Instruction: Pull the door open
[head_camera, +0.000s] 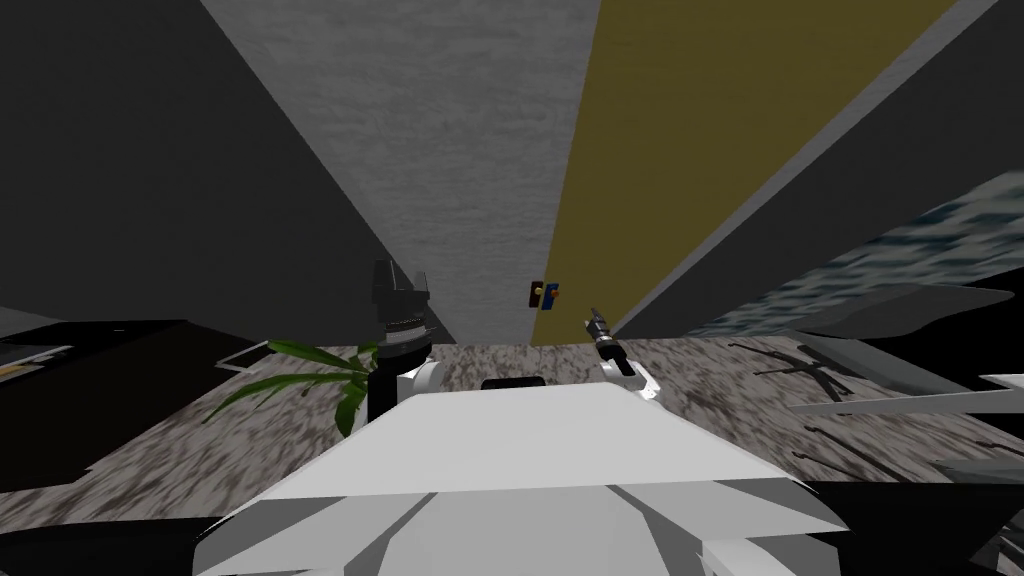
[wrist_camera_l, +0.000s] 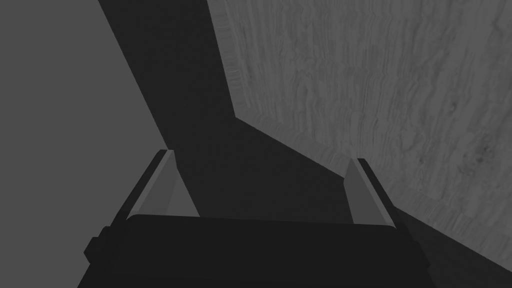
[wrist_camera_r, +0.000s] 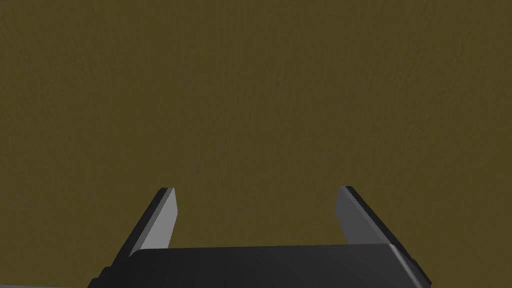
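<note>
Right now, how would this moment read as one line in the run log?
right claw: open, facing olive-yellow flat door | small dark door handle: not gripped | left claw: open, raised on my left

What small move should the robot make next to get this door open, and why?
Probably slide the right gripper to its left, toward the handle. Its open fingers face bare olive door with nothing between them. In the head view the handle sits a little to the left of that gripper, at the door's edge, not yet touched.
</note>
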